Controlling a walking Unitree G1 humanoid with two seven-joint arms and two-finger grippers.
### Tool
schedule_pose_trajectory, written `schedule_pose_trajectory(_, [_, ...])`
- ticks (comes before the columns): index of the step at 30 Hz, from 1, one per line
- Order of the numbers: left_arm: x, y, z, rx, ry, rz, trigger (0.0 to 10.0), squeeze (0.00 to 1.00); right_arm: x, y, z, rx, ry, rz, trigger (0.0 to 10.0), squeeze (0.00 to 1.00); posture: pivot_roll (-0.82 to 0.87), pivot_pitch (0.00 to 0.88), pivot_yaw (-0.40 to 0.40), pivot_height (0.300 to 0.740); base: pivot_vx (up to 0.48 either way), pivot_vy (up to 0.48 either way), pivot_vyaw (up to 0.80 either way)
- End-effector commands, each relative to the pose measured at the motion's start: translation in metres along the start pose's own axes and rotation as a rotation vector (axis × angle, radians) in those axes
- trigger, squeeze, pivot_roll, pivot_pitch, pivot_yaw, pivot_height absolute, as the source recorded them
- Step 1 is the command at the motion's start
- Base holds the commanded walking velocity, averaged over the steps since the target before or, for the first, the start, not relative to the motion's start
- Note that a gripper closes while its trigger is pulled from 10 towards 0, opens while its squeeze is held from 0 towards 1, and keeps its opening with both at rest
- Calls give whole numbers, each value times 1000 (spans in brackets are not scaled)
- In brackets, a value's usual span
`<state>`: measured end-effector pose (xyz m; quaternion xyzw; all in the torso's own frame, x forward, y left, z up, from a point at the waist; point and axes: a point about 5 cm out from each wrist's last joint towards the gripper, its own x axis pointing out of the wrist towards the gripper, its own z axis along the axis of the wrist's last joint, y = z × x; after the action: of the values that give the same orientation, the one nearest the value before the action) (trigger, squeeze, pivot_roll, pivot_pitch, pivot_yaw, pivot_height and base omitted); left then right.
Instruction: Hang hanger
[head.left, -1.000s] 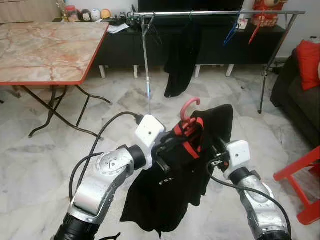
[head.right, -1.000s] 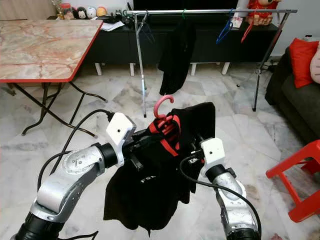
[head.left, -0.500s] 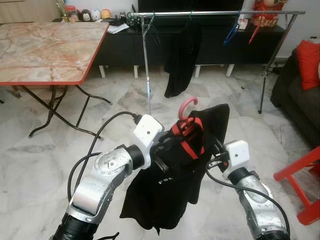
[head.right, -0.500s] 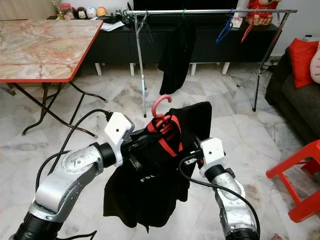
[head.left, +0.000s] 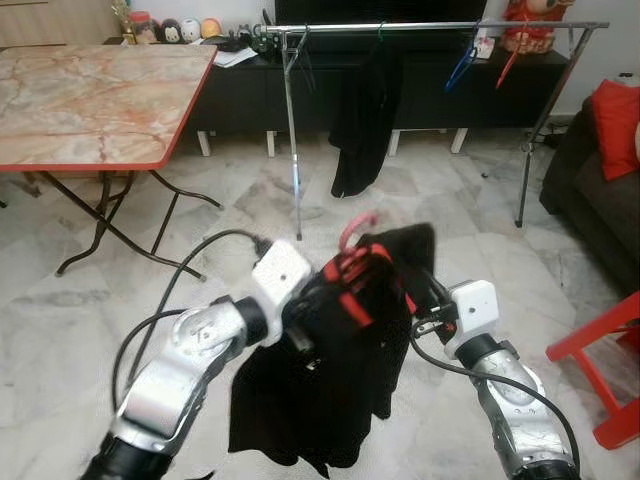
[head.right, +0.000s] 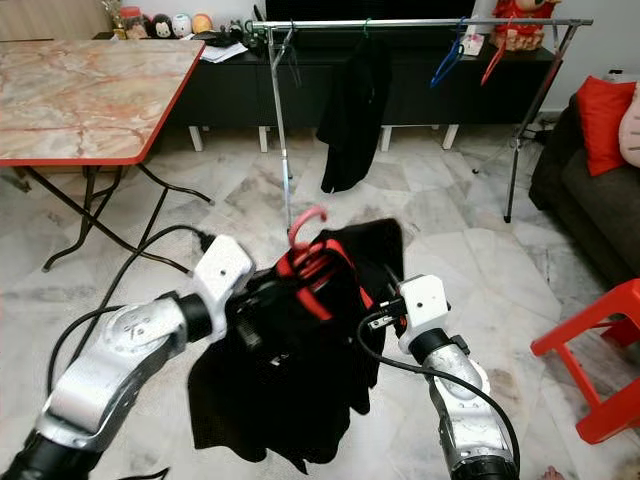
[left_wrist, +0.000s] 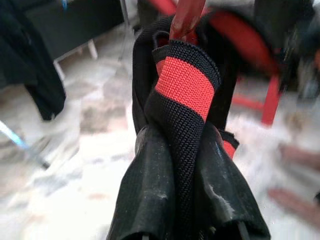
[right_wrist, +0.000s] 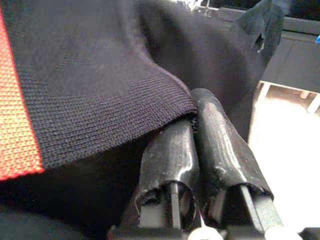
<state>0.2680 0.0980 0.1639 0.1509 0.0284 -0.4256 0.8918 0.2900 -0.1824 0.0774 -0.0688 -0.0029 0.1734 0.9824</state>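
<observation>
A black shirt (head.left: 330, 390) with a red-and-black collar (left_wrist: 182, 85) hangs on a pink-red hanger whose hook (head.left: 355, 228) sticks up and leans right. My left gripper (head.left: 322, 288) holds it from the left, shut on the collar at the hanger's neck. In the left wrist view the collar band is squeezed between both fingers (left_wrist: 150, 190). My right gripper (head.left: 424, 295) is at the shirt's right shoulder, shut on the edge of the black fabric (right_wrist: 100, 90). The silver clothes rail (head.left: 430, 25) stands some way ahead, above the level of the hanger.
On the rail hang a black garment (head.left: 365, 110), a blue hanger (head.left: 462, 65) and a red hanger (head.left: 510, 60). A marble-top folding table (head.left: 100, 90) stands at the left, a dark sofa (head.left: 600, 190) and a red stool (head.left: 605, 370) at the right. Marble floor lies between.
My left arm has swung left and a little lower, carrying the collar and hanger with it. The hook still leans right and the shirt hangs further left. The right gripper has hardly moved.
</observation>
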Motion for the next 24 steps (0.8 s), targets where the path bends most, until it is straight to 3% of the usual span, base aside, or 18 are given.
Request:
schedule_pose_trajectory(1, [-3,0,-2,54,17,-11,10000,0,1,-1,1,-3,0,11,0,0,-2,9,-35,740,0,0,0])
schedule_pose_trajectory(5, [-15,12,-19,172,137,17,10000,0,1,0,0,-6,10,24,0,0,2,10,-36,740,0,0,0])
schedule_pose_trajectory(9, [-24,14,-28,219,185,1,10000,0,2,0,0,-17,15,29,0,0,-1,6,-38,740,0,0,0])
schedule_pose_trajectory(12, [-31,13,-31,252,197,-43,10000,0,2,-1,1,-18,15,28,0,0,0,5,-40,740,0,0,0])
schedule_pose_trajectory(17, [-53,10,-33,303,223,-218,10000,0,3,-3,-1,-27,33,45,0,0,8,1,-45,740,0,0,0])
schedule_pose_trajectory(20, [-61,7,-29,303,210,-304,10000,0,3,-3,-2,-28,38,52,0,0,9,0,-45,740,0,0,0])
schedule_pose_trajectory(24, [-66,5,-14,266,102,-365,10000,0,1,1,-6,-24,52,65,0,0,11,0,-48,740,0,0,0])
